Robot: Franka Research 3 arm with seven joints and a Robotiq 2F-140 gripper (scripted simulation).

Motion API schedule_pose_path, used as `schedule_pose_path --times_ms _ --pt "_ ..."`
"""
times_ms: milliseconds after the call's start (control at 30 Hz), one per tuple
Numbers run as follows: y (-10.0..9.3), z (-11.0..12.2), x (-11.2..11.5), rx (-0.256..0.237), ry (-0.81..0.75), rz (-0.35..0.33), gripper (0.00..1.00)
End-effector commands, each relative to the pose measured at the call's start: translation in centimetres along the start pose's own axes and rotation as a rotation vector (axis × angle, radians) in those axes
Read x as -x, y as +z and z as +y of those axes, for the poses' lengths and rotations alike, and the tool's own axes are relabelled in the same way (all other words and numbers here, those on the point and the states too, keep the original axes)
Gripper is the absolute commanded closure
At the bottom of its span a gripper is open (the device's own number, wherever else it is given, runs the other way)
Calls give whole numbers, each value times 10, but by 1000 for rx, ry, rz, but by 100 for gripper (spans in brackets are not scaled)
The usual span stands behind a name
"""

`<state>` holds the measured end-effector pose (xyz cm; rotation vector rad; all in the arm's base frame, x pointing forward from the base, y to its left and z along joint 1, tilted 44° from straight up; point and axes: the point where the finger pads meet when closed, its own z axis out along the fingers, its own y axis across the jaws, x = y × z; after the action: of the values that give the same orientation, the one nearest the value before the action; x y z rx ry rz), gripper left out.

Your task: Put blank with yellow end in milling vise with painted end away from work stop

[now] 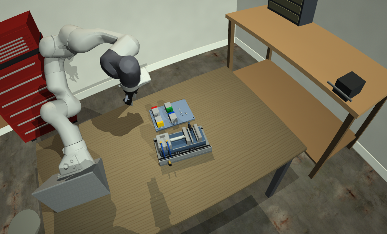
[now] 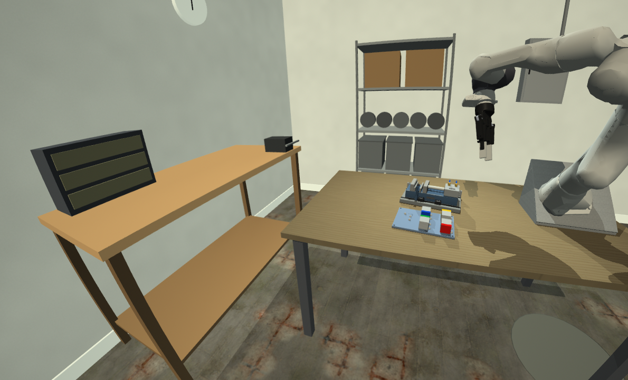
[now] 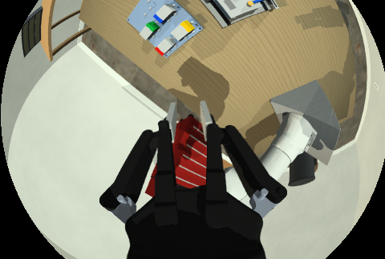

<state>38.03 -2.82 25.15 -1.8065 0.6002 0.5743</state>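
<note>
Black two-finger gripper (image 3: 188, 116) hangs high above the near edge of the brown wooden table (image 1: 232, 122), fingers drawn partly together with a narrow gap, nothing between them. Seen from the wrist, the light finger pads point down toward the floor beside the table, a red tool cabinet (image 1: 5, 66) showing behind them. White arm rises from a grey wedge-shaped pedestal (image 1: 72, 192) at the table corner.

Further along the table lies the light blue infeed plate (image 1: 189, 111). Four grey blanks rest on it: the grey blank with the yellow end (image 1: 159, 121) at the plate corner nearest the vise, flat, untouched; a red-ended blank (image 1: 154, 110) beside it; a green-ended blank (image 1: 168, 107) and a blue-ended blank (image 1: 172, 116) on the other row. Small pins stand on the bare half of the plate.

Just beyond the plate sits the grey-blue milling vise (image 1: 183, 142) on its raised plate, jaws apart, slot between them holding no blank. Block with blue hoses (image 1: 163, 141) is at one end, the hose-less fixed jaw (image 1: 198, 132) at the other.

Well apart: tan wooden workbench (image 1: 311, 52), grey metal shelf rack (image 2: 452, 70) by the far wall.
</note>
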Motion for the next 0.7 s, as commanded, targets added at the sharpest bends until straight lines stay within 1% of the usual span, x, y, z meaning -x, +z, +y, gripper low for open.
schedule_pose_path --times_ms 0,400,433,667 --pt "0 0 0 0 0 0 75" --pt "0 0 0 0 0 0 75" --pt "0 0 0 0 0 0 0" --pt "0 0 0 0 0 0 0"
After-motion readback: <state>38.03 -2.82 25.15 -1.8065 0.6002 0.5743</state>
